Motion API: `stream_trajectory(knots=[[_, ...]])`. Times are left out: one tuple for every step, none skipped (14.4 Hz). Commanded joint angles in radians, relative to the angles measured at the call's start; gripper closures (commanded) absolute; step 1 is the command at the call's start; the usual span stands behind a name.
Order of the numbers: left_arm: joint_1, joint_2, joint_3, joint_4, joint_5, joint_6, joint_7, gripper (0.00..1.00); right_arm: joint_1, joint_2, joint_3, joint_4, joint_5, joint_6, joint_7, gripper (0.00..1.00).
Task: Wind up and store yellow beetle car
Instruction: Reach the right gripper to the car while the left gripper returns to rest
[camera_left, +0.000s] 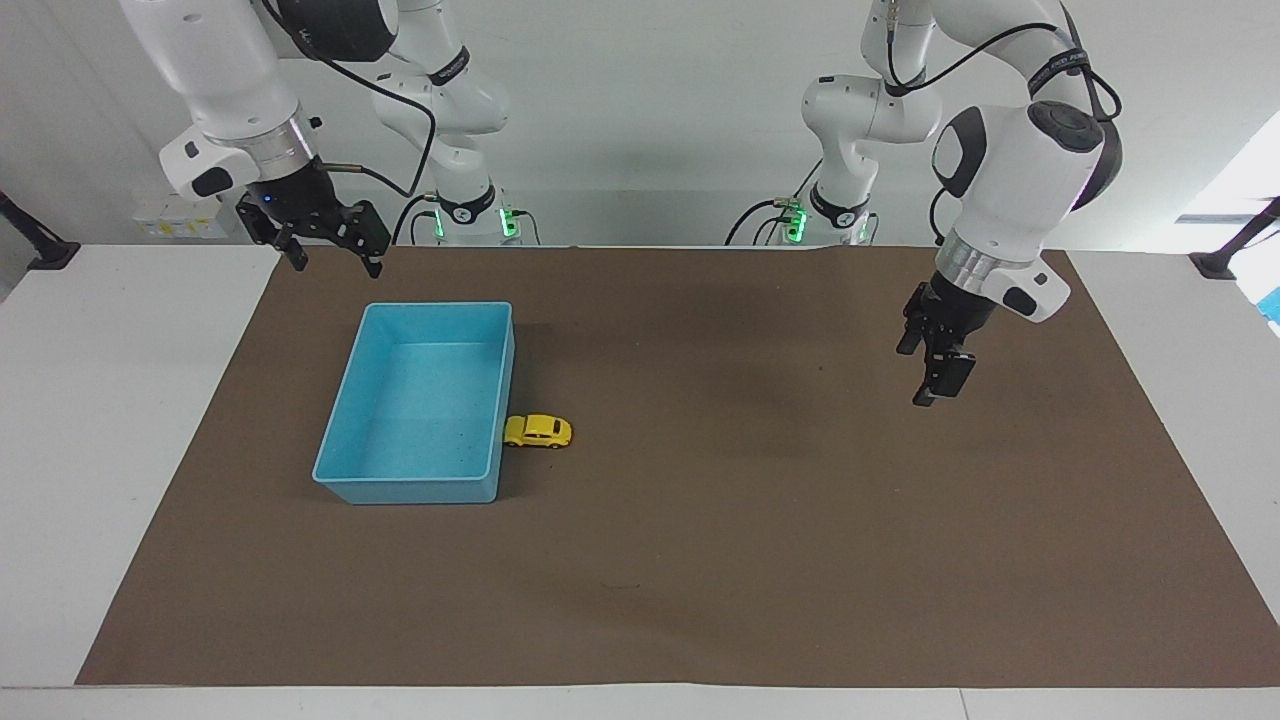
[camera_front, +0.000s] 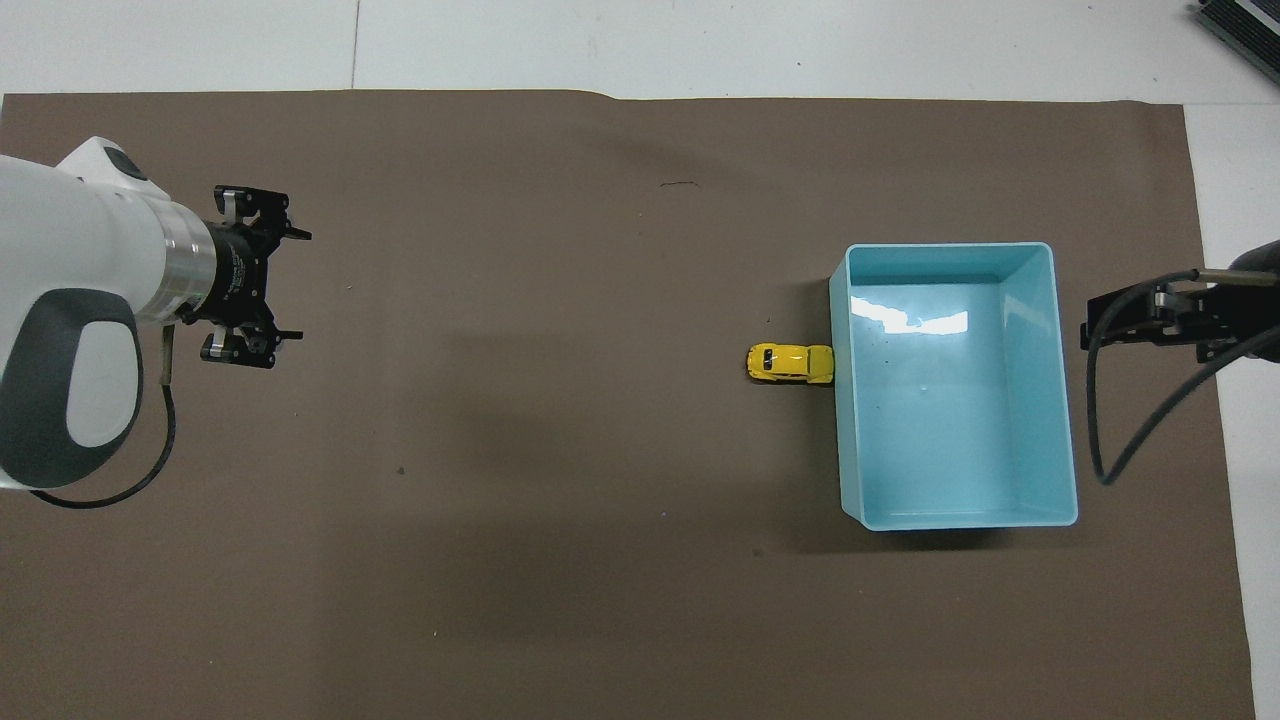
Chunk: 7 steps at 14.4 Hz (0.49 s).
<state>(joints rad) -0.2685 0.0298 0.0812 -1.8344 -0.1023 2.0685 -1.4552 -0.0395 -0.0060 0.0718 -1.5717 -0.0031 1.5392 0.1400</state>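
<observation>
The yellow beetle car (camera_left: 538, 431) (camera_front: 790, 363) stands on the brown mat with one end against the side wall of the light blue bin (camera_left: 405, 490) (camera_front: 838, 440), outside it. My left gripper (camera_left: 932, 375) (camera_front: 272, 286) hangs open and empty in the air over bare mat toward the left arm's end of the table, well away from the car. The right gripper (camera_left: 335, 262) (camera_front: 1100, 322) is open too, holding nothing, raised above the mat's edge just beside the bin on the side away from the car.
A brown mat (camera_left: 700, 560) covers most of the white table (camera_left: 90, 420). The bin holds nothing. A black cable (camera_front: 1110, 440) loops down from the right wrist beside the bin.
</observation>
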Motion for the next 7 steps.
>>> stream_trajectory(knots=[[0.020, -0.040, -0.011, 0.007, 0.010, -0.054, 0.169, 0.00, 0.015, 0.063, 0.013, 0.088, -0.001, -0.039, -0.011, 0.00], [0.018, -0.050, -0.011, 0.007, 0.010, -0.071, 0.237, 0.00, 0.029, 0.075, 0.014, 0.090, -0.003, -0.031, -0.008, 0.00], [0.018, -0.060, -0.011, 0.009, 0.010, -0.094, 0.312, 0.00, 0.047, 0.090, 0.013, 0.090, -0.005, -0.022, 0.001, 0.00], [0.018, -0.068, -0.011, 0.014, 0.010, -0.112, 0.379, 0.00, 0.068, 0.107, 0.013, 0.090, -0.003, -0.007, 0.015, 0.00], [0.018, -0.074, -0.011, 0.021, 0.010, -0.143, 0.444, 0.00, 0.091, 0.115, 0.014, 0.090, -0.003, 0.025, 0.059, 0.00], [0.020, -0.083, -0.011, 0.035, 0.010, -0.181, 0.504, 0.00, 0.102, 0.121, 0.014, 0.085, -0.005, 0.045, 0.102, 0.00], [0.020, -0.090, -0.009, 0.049, 0.010, -0.223, 0.583, 0.00, 0.111, 0.135, 0.014, 0.085, -0.005, 0.053, 0.145, 0.00]])
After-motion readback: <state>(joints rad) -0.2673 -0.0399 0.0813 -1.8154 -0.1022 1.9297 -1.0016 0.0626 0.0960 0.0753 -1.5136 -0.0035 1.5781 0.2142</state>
